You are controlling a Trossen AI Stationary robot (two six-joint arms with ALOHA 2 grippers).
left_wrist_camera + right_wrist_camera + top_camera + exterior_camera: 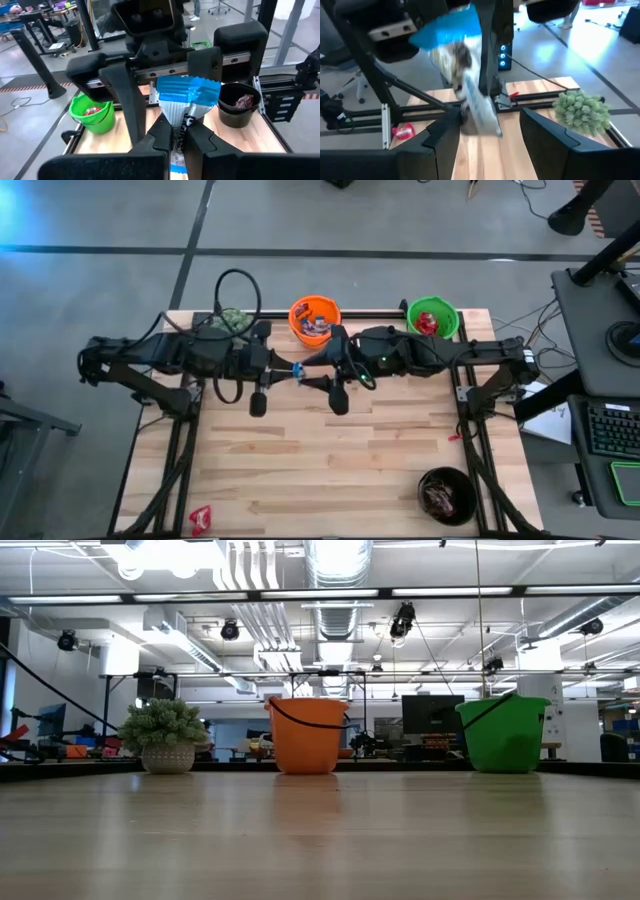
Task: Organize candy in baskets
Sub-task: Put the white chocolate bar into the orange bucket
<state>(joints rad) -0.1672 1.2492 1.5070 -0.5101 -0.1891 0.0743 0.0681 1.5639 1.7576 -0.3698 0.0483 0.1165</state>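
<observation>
High over the middle of the table my two grippers meet tip to tip. My left gripper (295, 370) is shut on a light blue-and-white candy (187, 97). My right gripper (492, 137) is open, with a finger on each side of that candy (470, 95). I cannot tell whether they touch it. At the table's far edge stand the orange basket (314, 320) and the green basket (432, 317), both with candy inside. The black basket (447, 495) stands near the right front corner. One red candy (201, 518) lies at the near left corner. My left gripper pinches the candy's white middle part (180, 131) between its two fingers (162, 137). The fingers come roughly level from the table's left. The candy's crumpled blue end (192, 90) juts past the fingertips toward my right gripper. The candy is lifted clear, high above the table.
A fuzzy grey-green plant (232, 320) in a small pot stands at the far edge, left of the orange basket. Bare wood stretches across the table's middle and near part (320, 470). Neither gripper shows in the low view.
</observation>
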